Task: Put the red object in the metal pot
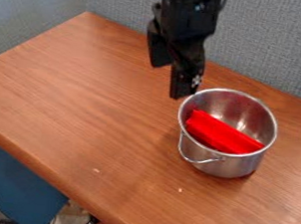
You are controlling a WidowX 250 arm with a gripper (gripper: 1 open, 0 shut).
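Wood table (76,87), red object (224,133) in metal pot (227,136), tool (183,87) open, empty, no readable text.

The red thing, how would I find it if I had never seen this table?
Look at the brown wooden table, then at the shiny metal pot near its right side. The red object lies slanted inside that pot. It is the only bright red thing there, flat and long.

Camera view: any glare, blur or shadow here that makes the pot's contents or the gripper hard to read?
Camera view: low resolution and soft overall. The metal pot shows bright reflections on its inner wall, yet the red object inside reads clearly. The dark gripper is slightly smeared, its fingers hard to separate. Wooden table evenly lit, without harsh shadows.
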